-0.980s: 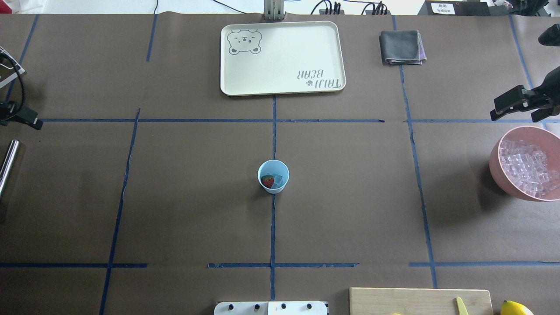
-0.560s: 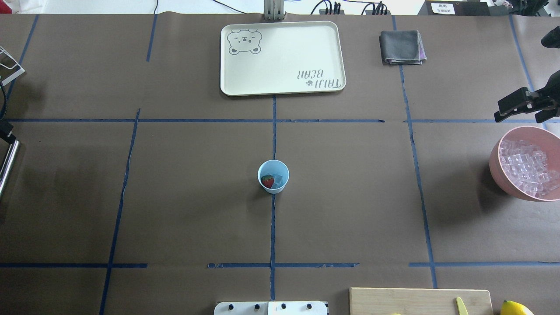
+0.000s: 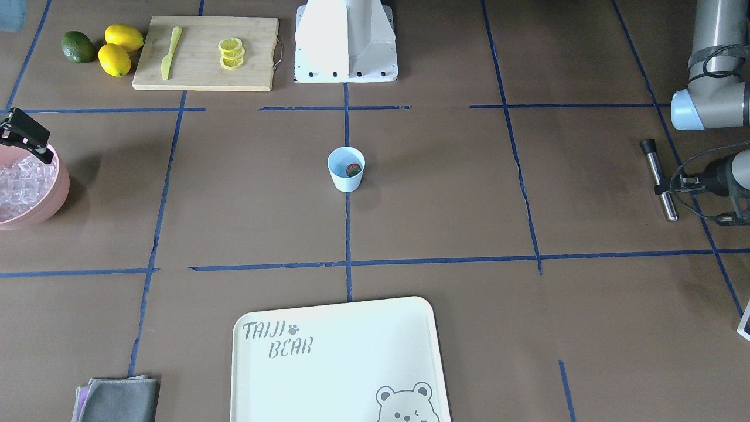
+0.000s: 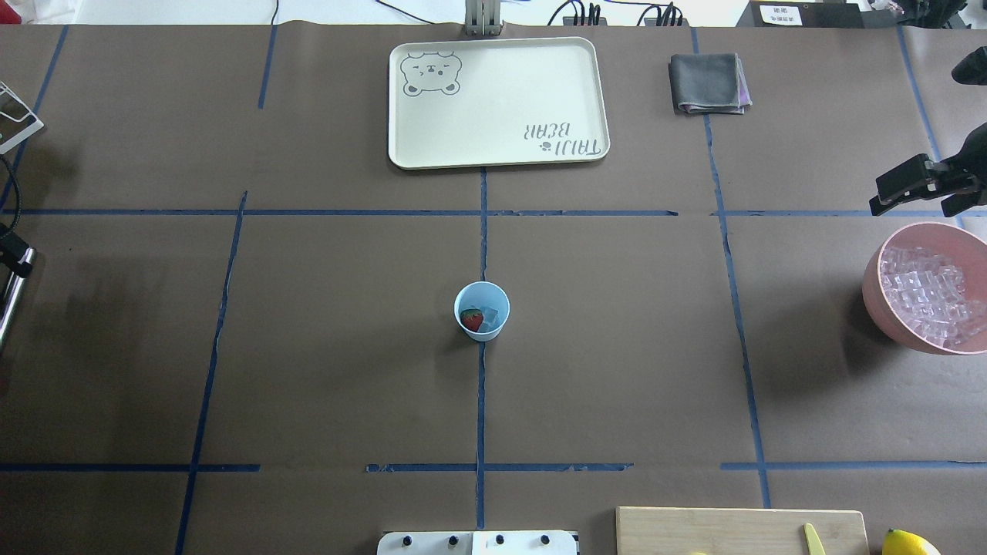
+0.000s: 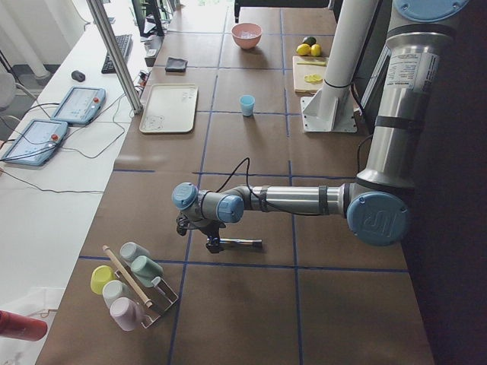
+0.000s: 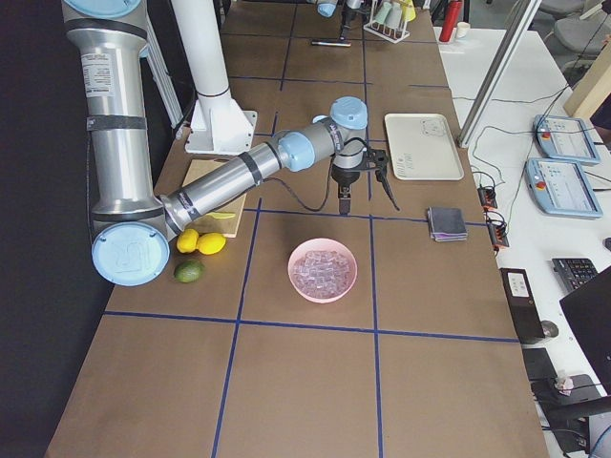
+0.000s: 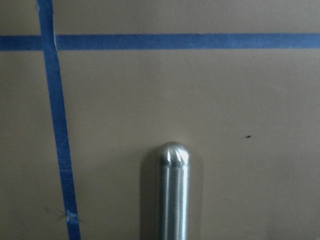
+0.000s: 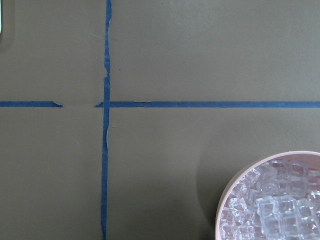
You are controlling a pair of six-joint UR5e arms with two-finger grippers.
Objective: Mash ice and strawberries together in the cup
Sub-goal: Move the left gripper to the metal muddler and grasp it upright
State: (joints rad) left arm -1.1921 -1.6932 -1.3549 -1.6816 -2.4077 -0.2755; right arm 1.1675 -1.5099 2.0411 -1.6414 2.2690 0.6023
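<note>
The light-blue cup (image 4: 481,310) stands upright at the table's middle; it also shows in the front view (image 3: 345,169). Inside it lie the red strawberry (image 4: 471,318) and a clear ice cube (image 4: 489,316). My left gripper (image 3: 668,187) is at the table's far left, low over a steel rod (image 3: 659,179) that lies flat. Its fingers look spread on either side of the rod. The left wrist view shows the rod's rounded end (image 7: 173,200). My right gripper (image 4: 914,202) is open and empty, hovering just behind the pink bowl.
A pink bowl (image 4: 871,293) full of ice cubes sits at the right edge. A cream tray (image 4: 497,100) and a grey cloth (image 4: 708,83) lie at the back. A cutting board (image 3: 205,53) with lemon slices and a knife, lemons and an avocado sit near the robot's base.
My left gripper has moved along the left edge toward the steel rod and now sits over it. My right gripper has stayed about where it was. The cup has not moved.
</note>
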